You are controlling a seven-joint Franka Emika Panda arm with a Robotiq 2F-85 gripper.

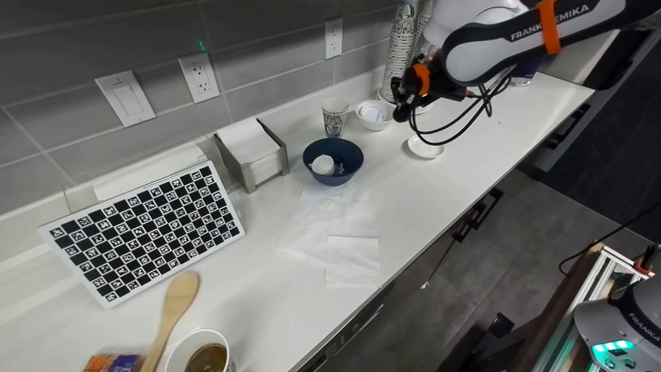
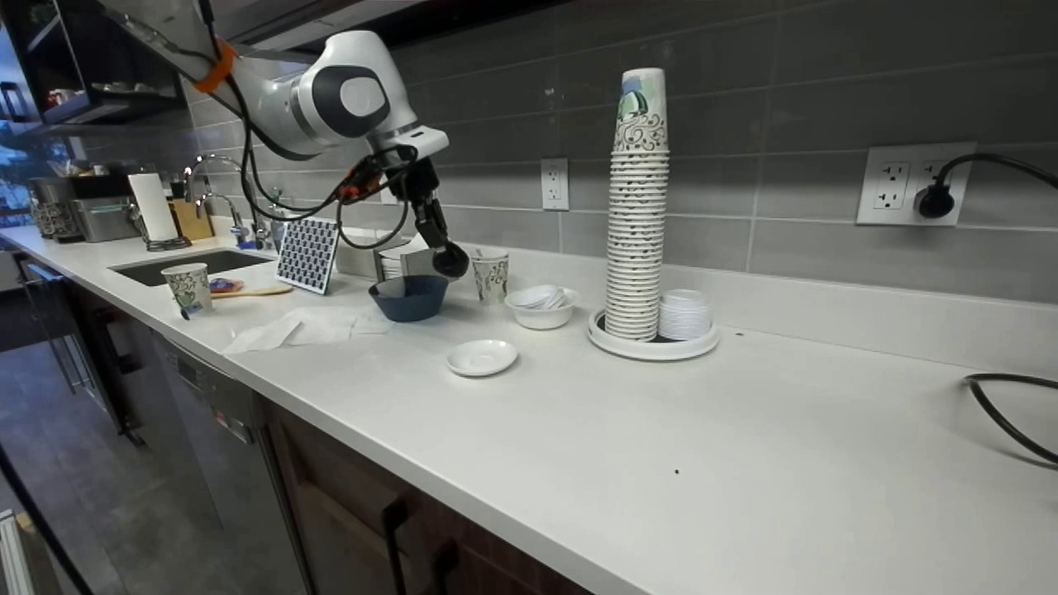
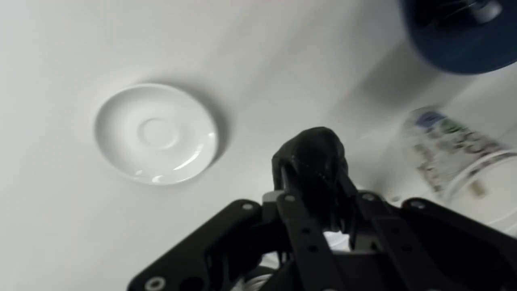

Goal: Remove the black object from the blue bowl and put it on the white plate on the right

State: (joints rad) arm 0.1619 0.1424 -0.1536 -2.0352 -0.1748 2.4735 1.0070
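In the wrist view, the black object (image 3: pixel 312 151) is being clamped by the gripper (image 3: pixel 317 188), its fingers being pressed on both sides of a rounded, faintly shiny lump. A glossy white plate (image 3: pixel 155 133) is lying apart to one side, and the shallow ring at its centre is being shown clearly by this view alone. The blue bowl (image 3: pixel 464 50) is being cut off at the edge, near a blurred, scroll-printed paper cup (image 3: pixel 448 139). In an exterior view, the bowl is being seen from above, a white cup-shaped piece (image 1: pixel 323 165) and a small grey-blue item (image 1: pixel 340 169) being shown within its smooth, flared wall. Brown liquid (image 1: pixel 207 360) is being held in a white cup (image 1: pixel 178 355) beside a wooden spoon (image 1: pixel 175 302), and a flat checkered board (image 1: pixel 147 230) is being shown tilted. In an exterior view, the black object is being held in the air over the smooth white tabletop (image 2: pixel 769 471), outside the bowl and apart from the plate. A tall, ridged column of paper cups (image 2: pixel 638 231) is being carried on a round tray (image 2: pixel 653 354) with a shorter white stack (image 2: pixel 684 316), and only here are a sink (image 2: pixel 198 264) and a cylindrical paper roll (image 2: pixel 154 207) being revealed.
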